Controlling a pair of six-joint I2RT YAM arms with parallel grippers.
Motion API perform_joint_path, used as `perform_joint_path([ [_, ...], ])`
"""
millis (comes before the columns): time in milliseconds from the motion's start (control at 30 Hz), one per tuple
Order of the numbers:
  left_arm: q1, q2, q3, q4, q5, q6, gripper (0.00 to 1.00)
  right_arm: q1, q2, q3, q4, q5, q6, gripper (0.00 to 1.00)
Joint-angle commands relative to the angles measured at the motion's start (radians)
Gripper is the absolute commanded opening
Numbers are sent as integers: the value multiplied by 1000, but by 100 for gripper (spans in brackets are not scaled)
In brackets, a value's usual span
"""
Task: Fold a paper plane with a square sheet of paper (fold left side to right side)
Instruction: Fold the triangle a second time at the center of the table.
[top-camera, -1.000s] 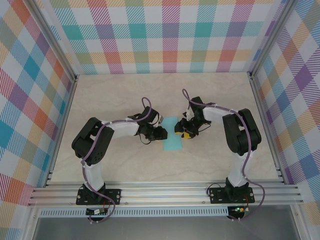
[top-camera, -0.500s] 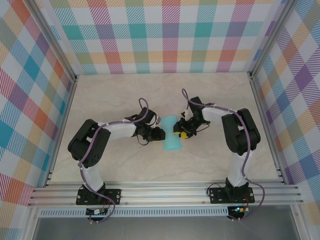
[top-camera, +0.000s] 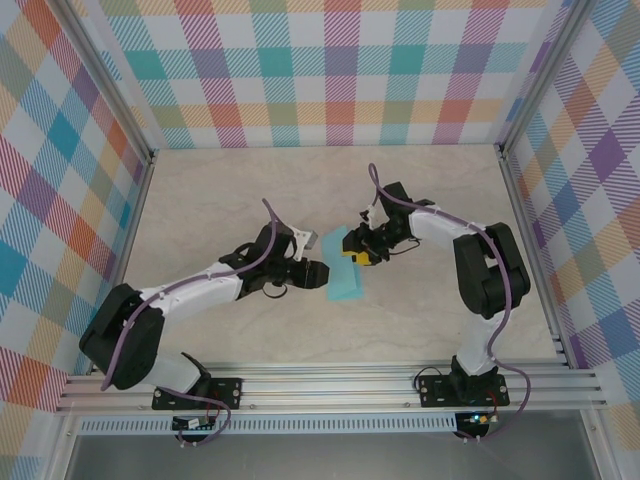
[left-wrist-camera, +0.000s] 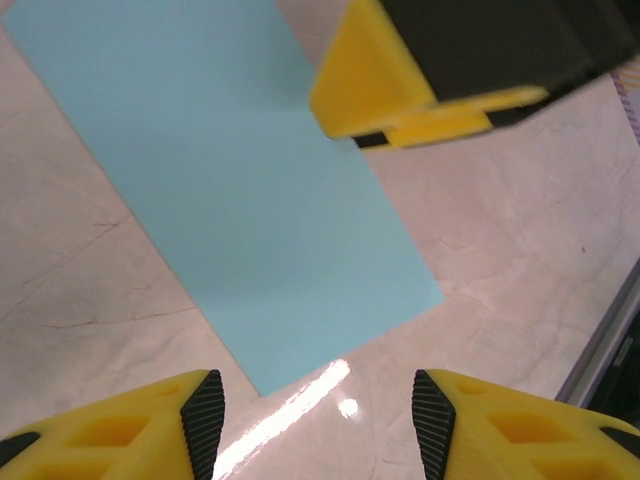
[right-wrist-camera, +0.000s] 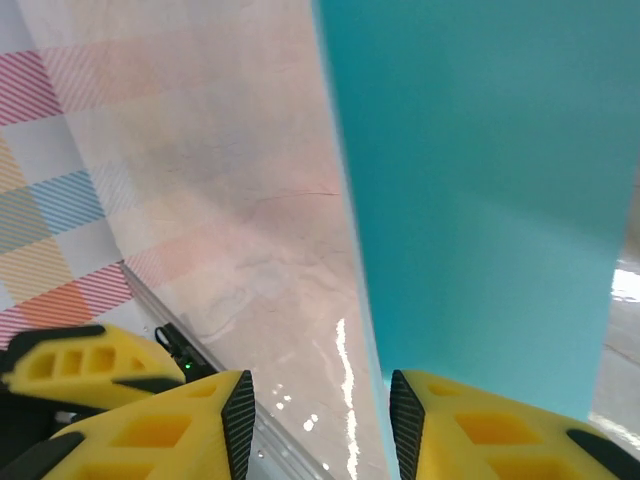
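One sheet of paper (top-camera: 346, 282) in play, light turquoise, plain and matte, lying near the middle of the pale marbled bench (top-camera: 230, 200) as an oblong, longer than it is wide. Two arms reach in on it, one from each side, and two pincers meet over it. The left pincer (top-camera: 324, 272) sits just beside the sheet's left edge. From its own wrist camera its two yellow fingers (left-wrist-camera: 205, 420), black-padded, stand well apart, with bare bench and a streak of glare between them, and the sheet's near corner lies just ahead of that gap. So the left one is wide and holding nothing. The right pincer (top-camera: 352, 252) is over the far end of the sheet, towards its right side. Its wrist camera gives two yellow fingers again, with a clear gap between them. The sheet's long edge runs down into that gap, so the right-hand finger is over the turquoise and the left-hand one over the bench. Those jaws are parted, not pinched on the paper. Whether the one fingertip presses the sheet or only hovers above it cannot be told. From the left wrist the sheet looks flat on the bench, with the right pincer's yellow tips at its far long edge. The two pincers are near each other and apart. Three checked walls (top-camera: 340, 70) in pastel colours stand around the bench.
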Motion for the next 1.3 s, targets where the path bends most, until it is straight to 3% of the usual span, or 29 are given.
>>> perform_joint_path([
  [0, -53, -47, -18, 8, -79, 87, 58, 5, -31, 20, 6, -55, 20, 42],
  [500, -288, 213, 233, -152, -379, 162, 69, 8, -11, 29, -1, -53, 75, 42],
  [900, -371, 393, 398, -326, -600, 158, 71, 11, 2, 29, 1, -52, 81, 42],
  [1100, -395, 408, 422, -333, -633, 183, 66, 11, 13, 33, 4, -49, 84, 42],
  [1267, -400, 384, 406, -312, -625, 198, 52, 13, 18, 35, -2, -39, 82, 41],
])
